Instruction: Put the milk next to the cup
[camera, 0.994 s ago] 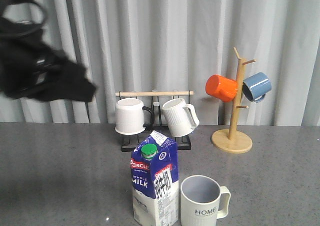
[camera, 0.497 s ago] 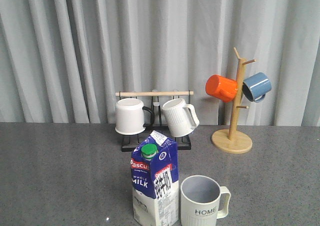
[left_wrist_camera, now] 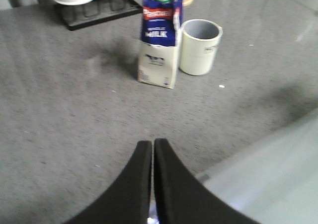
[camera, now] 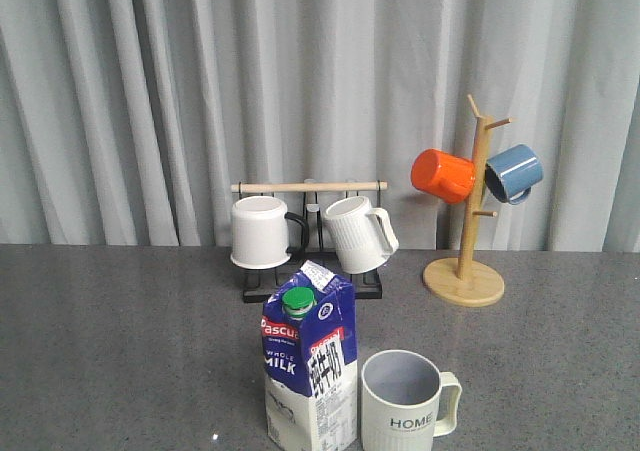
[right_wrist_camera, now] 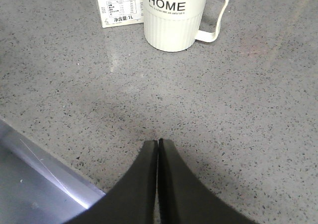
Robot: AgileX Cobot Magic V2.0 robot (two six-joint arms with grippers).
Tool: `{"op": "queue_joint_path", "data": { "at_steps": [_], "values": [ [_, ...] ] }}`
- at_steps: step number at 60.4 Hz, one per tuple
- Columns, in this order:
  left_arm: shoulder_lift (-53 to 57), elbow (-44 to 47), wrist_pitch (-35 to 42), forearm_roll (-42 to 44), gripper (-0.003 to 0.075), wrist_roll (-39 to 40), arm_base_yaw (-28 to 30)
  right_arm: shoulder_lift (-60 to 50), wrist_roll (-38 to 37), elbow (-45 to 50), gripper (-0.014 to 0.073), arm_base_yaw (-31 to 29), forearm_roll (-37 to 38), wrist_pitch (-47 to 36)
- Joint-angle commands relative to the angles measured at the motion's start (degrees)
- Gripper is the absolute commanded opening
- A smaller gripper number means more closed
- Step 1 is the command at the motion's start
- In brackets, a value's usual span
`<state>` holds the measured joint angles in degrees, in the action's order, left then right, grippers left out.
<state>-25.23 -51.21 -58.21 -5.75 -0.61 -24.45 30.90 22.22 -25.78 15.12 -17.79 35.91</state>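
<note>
The milk (camera: 310,366), a tall dark-blue and white carton with a green cap, stands upright near the table's front edge. Just to its right, a small gap apart, stands the cup (camera: 405,404), a cream mug lettered "HOME" with its handle pointing right. The left wrist view shows the milk (left_wrist_camera: 160,37) and the cup (left_wrist_camera: 199,46) side by side, well beyond my left gripper (left_wrist_camera: 152,143), which is shut and empty. In the right wrist view the cup (right_wrist_camera: 174,16) and the carton's lower corner (right_wrist_camera: 118,5) lie ahead of my right gripper (right_wrist_camera: 159,142), shut with nothing in it. Neither gripper appears in the front view.
Behind the milk a black rack (camera: 310,239) holds two white mugs. A wooden mug tree (camera: 466,221) with an orange and a blue mug stands at the back right. A grey curtain closes the back. The table's front edge (right_wrist_camera: 35,184) runs close to both grippers.
A dark blurred arm at the upper left of the front view earlier has left that view. Milk and cup have not moved.
</note>
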Motion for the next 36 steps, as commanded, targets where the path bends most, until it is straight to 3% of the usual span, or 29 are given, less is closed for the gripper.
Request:
{"op": "queue_joint_path", "data": {
  "at_steps": [1,11,22,29,36],
  "values": [
    [-0.76,1.04,10.27,4.56,-0.0008,0.18,-0.18,0.02,0.20,-1.45,-0.0005,-0.20,-0.61,-3.51],
    [-0.42,11.60,30.72,11.29,-0.0008,0.18,0.14,0.02,0.20,-1.45,-0.0005,-0.20,-0.61,-3.51],
    [2.70,29.90,52.73,14.43,-0.0008,0.30,4.44,0.02,0.20,-1.45,-0.0005,-0.20,-0.56,-3.52],
    [6.24,38.79,61.99,14.25,-0.0008,0.93,8.46,0.02,0.20,-1.45,-0.0005,-0.20,-0.56,-3.52],
    [10.64,44.98,65.27,12.90,-0.0008,4.18,13.45,0.02,0.27,-1.45,-0.0005,-0.20,-0.57,-3.52]
  ]
}}
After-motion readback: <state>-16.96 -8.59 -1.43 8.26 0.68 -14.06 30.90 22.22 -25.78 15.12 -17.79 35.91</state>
